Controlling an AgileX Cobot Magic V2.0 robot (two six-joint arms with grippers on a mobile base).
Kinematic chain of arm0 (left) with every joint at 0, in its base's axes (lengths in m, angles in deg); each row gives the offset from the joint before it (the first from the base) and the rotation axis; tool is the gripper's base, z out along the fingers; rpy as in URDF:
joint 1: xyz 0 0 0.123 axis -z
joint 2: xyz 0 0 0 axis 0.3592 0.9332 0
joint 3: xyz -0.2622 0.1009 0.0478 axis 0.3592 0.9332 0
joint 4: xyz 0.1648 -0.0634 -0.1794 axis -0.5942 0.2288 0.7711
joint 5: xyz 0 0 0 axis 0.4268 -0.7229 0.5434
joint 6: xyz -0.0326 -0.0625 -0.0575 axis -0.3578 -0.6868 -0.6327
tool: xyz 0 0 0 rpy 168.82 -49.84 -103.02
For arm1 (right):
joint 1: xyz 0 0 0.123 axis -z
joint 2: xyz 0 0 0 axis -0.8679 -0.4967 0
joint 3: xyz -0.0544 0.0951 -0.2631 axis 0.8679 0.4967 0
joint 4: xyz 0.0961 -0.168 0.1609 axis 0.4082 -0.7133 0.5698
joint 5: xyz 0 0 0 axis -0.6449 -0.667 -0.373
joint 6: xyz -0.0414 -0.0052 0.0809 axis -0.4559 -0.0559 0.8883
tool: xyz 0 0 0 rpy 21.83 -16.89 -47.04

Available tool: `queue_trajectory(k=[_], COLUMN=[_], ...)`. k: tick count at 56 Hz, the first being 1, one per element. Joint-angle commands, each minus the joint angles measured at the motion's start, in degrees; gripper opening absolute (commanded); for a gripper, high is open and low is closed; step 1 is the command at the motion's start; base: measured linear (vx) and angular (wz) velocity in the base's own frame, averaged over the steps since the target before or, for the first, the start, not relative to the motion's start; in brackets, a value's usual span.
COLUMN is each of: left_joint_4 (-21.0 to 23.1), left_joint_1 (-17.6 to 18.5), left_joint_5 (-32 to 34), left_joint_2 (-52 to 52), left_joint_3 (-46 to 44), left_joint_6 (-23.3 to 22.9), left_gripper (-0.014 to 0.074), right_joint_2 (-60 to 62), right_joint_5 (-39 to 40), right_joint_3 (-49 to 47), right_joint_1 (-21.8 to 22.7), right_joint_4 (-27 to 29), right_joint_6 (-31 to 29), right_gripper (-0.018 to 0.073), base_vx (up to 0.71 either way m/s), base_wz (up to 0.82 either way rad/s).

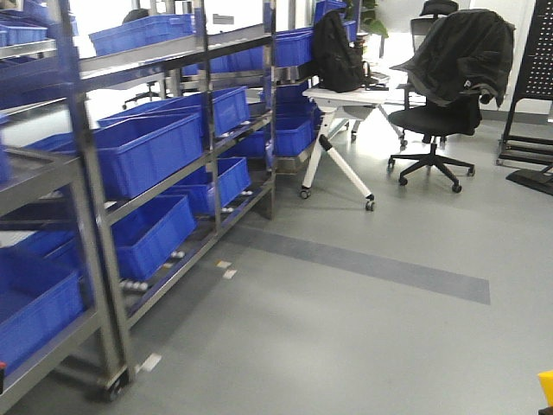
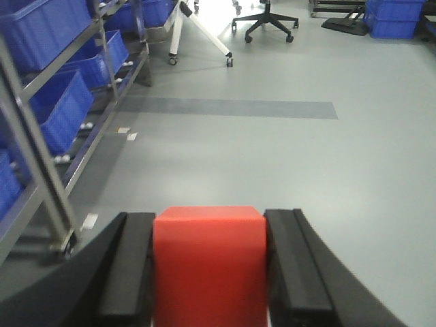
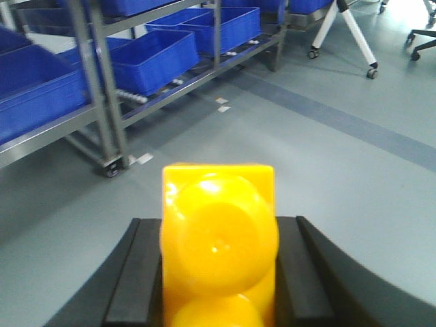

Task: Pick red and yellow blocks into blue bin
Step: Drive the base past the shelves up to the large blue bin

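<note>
Small matte red cube [image 2: 208, 266]: it is sitting between the two black pads [image 2: 129, 272] of the left pincer [image 2: 208, 221], which is clamping it on opposite flat faces. The top face is showing level and square to the pads. Judged light, rigid and not fragile. The matte skin is likely giving good friction, and the flat side faces are the right place to grip.

Yellow plastic toy brick with round studs [image 3: 219, 204]: it is sitting between the black pads [image 3: 139, 272] of the right pincer [image 3: 219, 221], which is closing on its two side walls, studs facing the camera. Judged light, stiff and probably hollow. The glossy surface is looking slicker than the cube's, so the hold belongs on the flat walls, never the rounded studs.

Both blocks are hanging above the bare grey floor [image 2: 272, 157], out in front of the steel shelving rack [image 1: 95, 216]. No table is carrying either one.

The rack is holding rows of blue plastic crates [image 1: 147, 151] on several levels. Beyond the rack's far end, a white folding table [image 1: 346, 95] and a black office chair [image 1: 432, 121] are standing.

Blue bin: all three views are showing blue bins on the rack. I cannot tell whether any container on the rack is the target. Judgement: both picks are done and delivery is outstanding.
</note>
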Motion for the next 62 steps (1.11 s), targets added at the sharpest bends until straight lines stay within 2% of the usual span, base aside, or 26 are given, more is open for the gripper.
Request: queue_trajectory(k=[1, 28, 62], left_joint_4=[0.7, 0.7, 0.7], left_joint_1=[0.3, 0.3, 0.3], left_joint_5=[4.6, 4.6, 4.6], left_joint_2=[0.2, 0.2, 0.2], left_joint_3=[-1.5, -1.5, -1.5], left_joint_6=[-0.5, -0.5, -0.5], left_gripper=[0.0002, 0.0002, 0.0002], right_joint_2=[-0.2, -0.2, -0.2], right_joint_5=[4.5, 4.3, 4.3], right_joint_3=[-1.8, -1.8, -1.8], right_joint_1=[0.0, 0.0, 0.0], right_joint_4=[-0.4, -0.4, -0.4], right_joint_6=[-0.5, -0.5, -0.5], right_gripper=[-0.001, -0.001, -0.001], base_vx=[0.61, 0.6, 0.52], base_wz=[-0.15, 0.09, 0.5])
